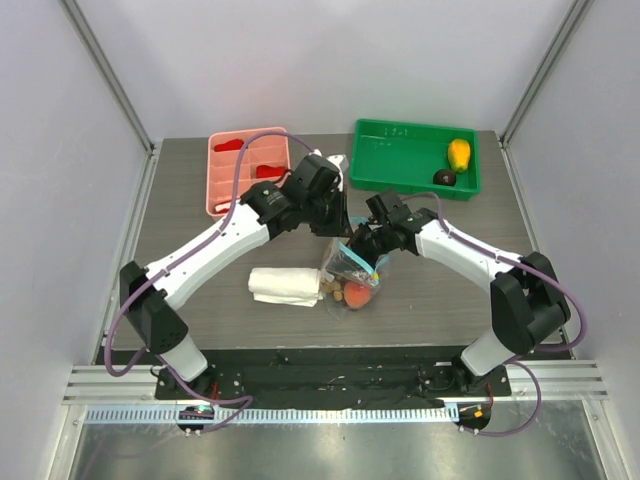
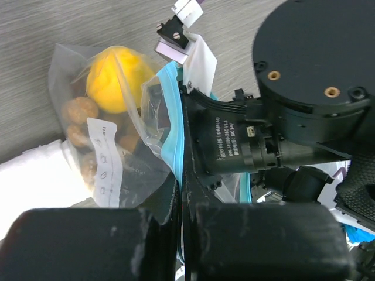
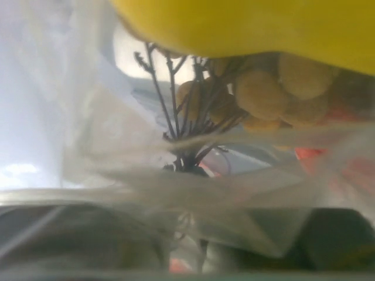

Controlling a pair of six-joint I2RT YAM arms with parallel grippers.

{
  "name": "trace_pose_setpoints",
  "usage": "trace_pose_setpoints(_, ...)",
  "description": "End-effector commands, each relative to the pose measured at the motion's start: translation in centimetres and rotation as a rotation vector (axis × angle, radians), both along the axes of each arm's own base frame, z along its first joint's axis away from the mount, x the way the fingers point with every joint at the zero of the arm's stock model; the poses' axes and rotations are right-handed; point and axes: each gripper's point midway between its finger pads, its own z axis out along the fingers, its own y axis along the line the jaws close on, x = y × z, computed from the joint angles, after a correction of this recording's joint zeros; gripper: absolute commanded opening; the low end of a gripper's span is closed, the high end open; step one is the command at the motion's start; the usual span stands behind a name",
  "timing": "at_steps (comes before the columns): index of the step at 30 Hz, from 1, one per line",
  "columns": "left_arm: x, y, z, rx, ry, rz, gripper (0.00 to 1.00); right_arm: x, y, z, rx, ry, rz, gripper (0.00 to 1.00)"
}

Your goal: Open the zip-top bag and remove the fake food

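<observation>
The zip-top bag (image 1: 352,268) lies mid-table with its light-blue zip strip (image 2: 171,140) pulled up. My left gripper (image 2: 180,181) is shut on that strip, seen from above (image 1: 338,228) at the bag's far side. Fake food fills the bag: a yellow fruit (image 2: 114,76), brown nut-like balls (image 2: 79,111) and a red-orange piece (image 1: 356,293). My right gripper (image 1: 366,247) sits at the bag's mouth. In its wrist view, crinkled film covers its fingers (image 3: 187,234), with the yellow fruit (image 3: 246,23) and brown balls (image 3: 261,91) close ahead. How wide its jaws stand is blurred.
A folded white cloth (image 1: 285,285) lies left of the bag. The pink tray (image 1: 247,170) stands at the back left. A green bin (image 1: 400,165) at the back right holds a yellow-orange fruit (image 1: 459,153) and a dark piece (image 1: 445,178).
</observation>
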Motion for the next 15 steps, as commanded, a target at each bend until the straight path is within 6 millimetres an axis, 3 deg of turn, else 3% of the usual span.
trace_pose_setpoints(1,-0.1,-0.7,2.3,-0.078,-0.056,-0.006,0.00,0.5,-0.7,0.6,-0.006,0.007,-0.087,0.18)
trace_pose_setpoints(7,-0.4,0.6,0.8,-0.037,-0.058,0.014,0.00,1.0,-3.0,1.8,-0.006,-0.053,-0.125,0.05)
trace_pose_setpoints(15,-0.5,2.2,0.1,0.022,-0.095,0.015,0.00,2.3,-5.6,5.3,-0.011,-0.152,-0.155,0.01)
